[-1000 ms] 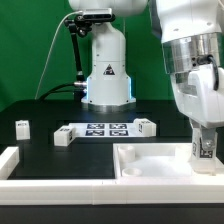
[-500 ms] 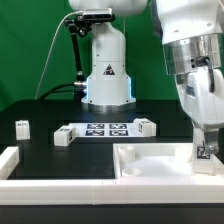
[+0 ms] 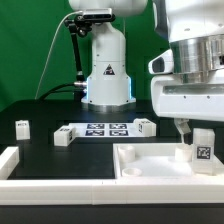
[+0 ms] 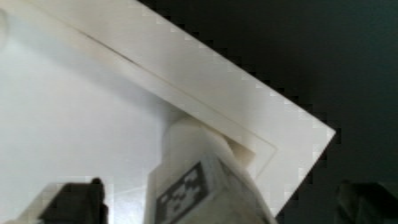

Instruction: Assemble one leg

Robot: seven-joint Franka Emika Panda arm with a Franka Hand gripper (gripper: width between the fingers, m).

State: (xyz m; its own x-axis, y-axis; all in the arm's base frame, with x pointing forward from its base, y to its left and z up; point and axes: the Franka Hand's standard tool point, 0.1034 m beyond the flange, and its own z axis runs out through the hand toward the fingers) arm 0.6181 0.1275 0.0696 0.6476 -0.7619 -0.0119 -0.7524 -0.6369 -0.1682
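A leg [image 3: 203, 150], a small white block with a tag on its face, stands upright in the near right corner of the large white tray-like piece [image 3: 150, 168] at the exterior view's right. It also shows in the wrist view [image 4: 199, 185], set into the piece's recessed corner [image 4: 267, 135]. My gripper [image 3: 200, 132] hangs over the leg and straddles it. In the wrist view my gripper [image 4: 217, 205] is open, and the dark fingertips [image 4: 71, 202] stand clear of the leg on both sides.
Three more legs lie on the black table: one at the far left [image 3: 22, 126], one [image 3: 64, 136] and one [image 3: 146, 125] at the ends of the marker board [image 3: 105, 129]. A white raised border [image 3: 12, 160] runs along the front left. The robot base [image 3: 105, 70] stands behind.
The wrist has turned about the vertical and the hand now faces broadside. The fingers were closed on the leg before; they now stand apart from it. The leg stays in the corner.
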